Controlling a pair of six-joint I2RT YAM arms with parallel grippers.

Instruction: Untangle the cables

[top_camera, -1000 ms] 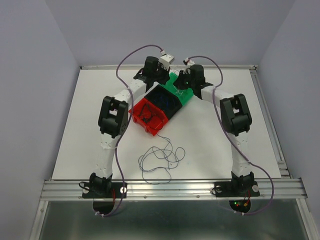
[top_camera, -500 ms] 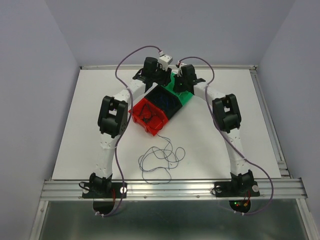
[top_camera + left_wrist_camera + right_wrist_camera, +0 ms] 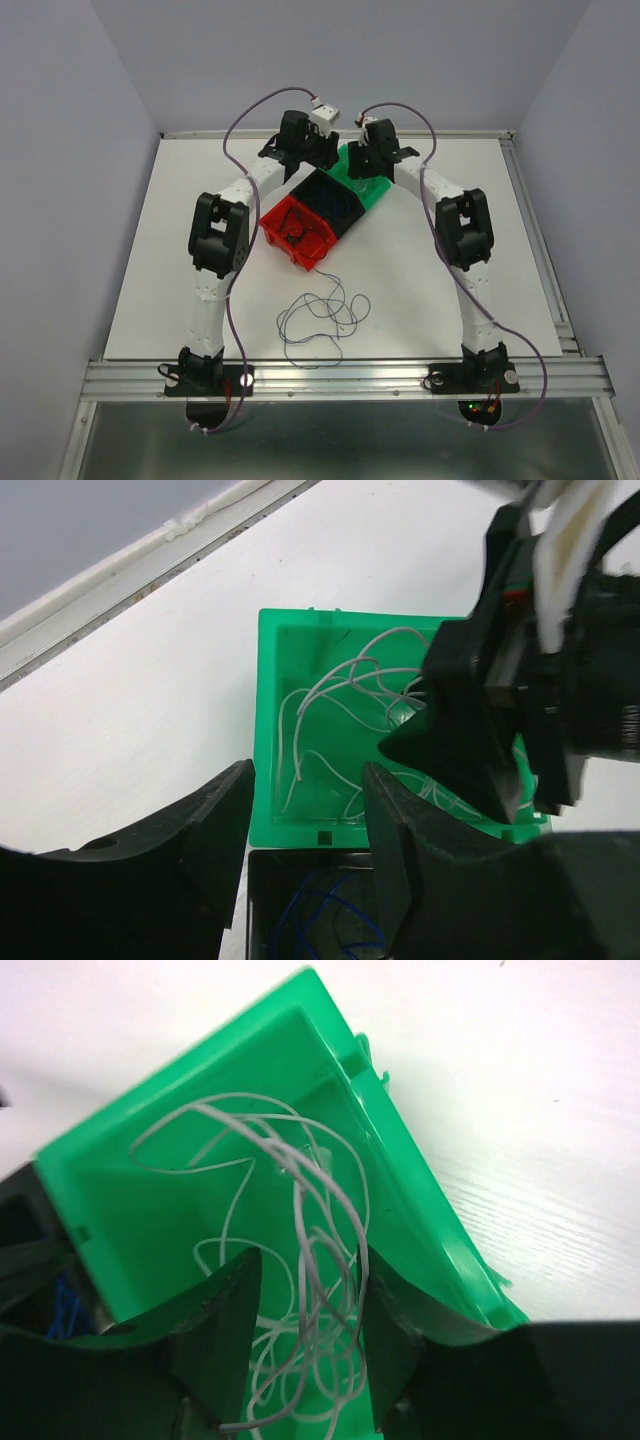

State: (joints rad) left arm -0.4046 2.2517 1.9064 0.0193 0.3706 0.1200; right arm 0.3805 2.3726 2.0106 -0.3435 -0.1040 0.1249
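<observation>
White cable (image 3: 300, 1220) in green bin (image 3: 150, 1210), blue cable (image 3: 325, 920) in dark bin (image 3: 322, 190), clump (image 3: 320, 315) at bins' 6 o'clock left; left gripper (image 3: 308, 780), right gripper (image 3: 305, 1260) fingers parted.

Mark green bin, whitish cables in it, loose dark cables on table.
green bin (image 3: 295, 645), left wrist view, bare floor corner
whitish cables (image 3: 295, 1165), right wrist view, crossing strands
loose dark cables (image 3: 325, 312), top external view, clump middle
</observation>
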